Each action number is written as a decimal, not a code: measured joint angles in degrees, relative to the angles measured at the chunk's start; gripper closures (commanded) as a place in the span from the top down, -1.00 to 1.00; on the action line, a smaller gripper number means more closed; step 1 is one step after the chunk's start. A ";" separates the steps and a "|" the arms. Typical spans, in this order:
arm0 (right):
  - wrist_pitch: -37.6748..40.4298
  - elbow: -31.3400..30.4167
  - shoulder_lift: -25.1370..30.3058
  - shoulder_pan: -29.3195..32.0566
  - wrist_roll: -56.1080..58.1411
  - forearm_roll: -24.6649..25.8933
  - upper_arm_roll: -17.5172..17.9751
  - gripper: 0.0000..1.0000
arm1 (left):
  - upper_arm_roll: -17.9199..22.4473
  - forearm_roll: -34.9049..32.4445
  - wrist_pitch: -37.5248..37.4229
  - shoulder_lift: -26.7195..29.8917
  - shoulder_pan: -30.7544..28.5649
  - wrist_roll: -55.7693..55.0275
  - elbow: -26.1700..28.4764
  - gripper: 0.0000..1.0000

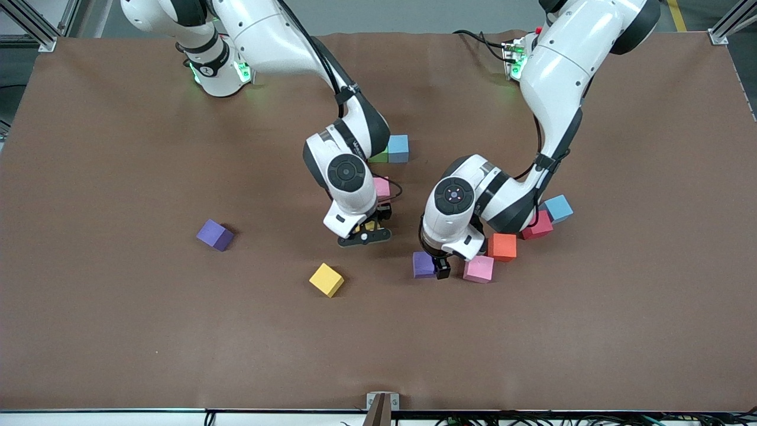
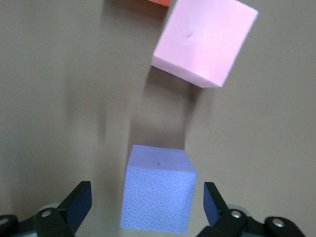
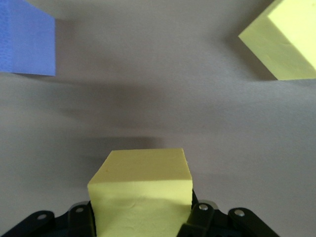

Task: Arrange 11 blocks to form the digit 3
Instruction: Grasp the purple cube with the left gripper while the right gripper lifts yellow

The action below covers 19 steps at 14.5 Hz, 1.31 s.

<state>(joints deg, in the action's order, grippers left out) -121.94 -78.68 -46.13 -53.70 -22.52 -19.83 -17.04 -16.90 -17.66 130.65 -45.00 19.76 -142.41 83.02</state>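
Observation:
My right gripper (image 1: 365,234) is shut on a yellow block (image 3: 140,192) over the middle of the table; the block barely shows under the hand in the front view (image 1: 369,225). My left gripper (image 1: 434,267) is open and still well above the table, its fingers (image 2: 79,203) over a purple block (image 2: 158,195), not touching it. That purple block (image 1: 423,264) lies beside a pink block (image 1: 478,269). A green block (image 1: 379,156) touches a blue block (image 1: 398,148). Another pink block (image 1: 382,188) is partly hidden by the right arm.
An orange block (image 1: 502,247), a red block (image 1: 537,225) and a blue block (image 1: 558,208) lie close under the left arm. A second yellow block (image 1: 326,279) lies nearer the front camera. A second purple block (image 1: 214,235) lies toward the right arm's end.

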 measured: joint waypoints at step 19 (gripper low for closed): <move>-1.65 -1.84 -1.10 -4.39 -6.18 -0.01 0.02 -0.98 | 0.80 0.00 4.44 -2.95 0.05 4.28 -0.24 1.00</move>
<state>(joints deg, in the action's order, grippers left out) -123.59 -80.52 -47.24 -58.09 -28.70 -19.84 -17.03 -16.11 -17.66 135.08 -47.95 19.80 -138.13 82.78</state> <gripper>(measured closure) 0.388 0.000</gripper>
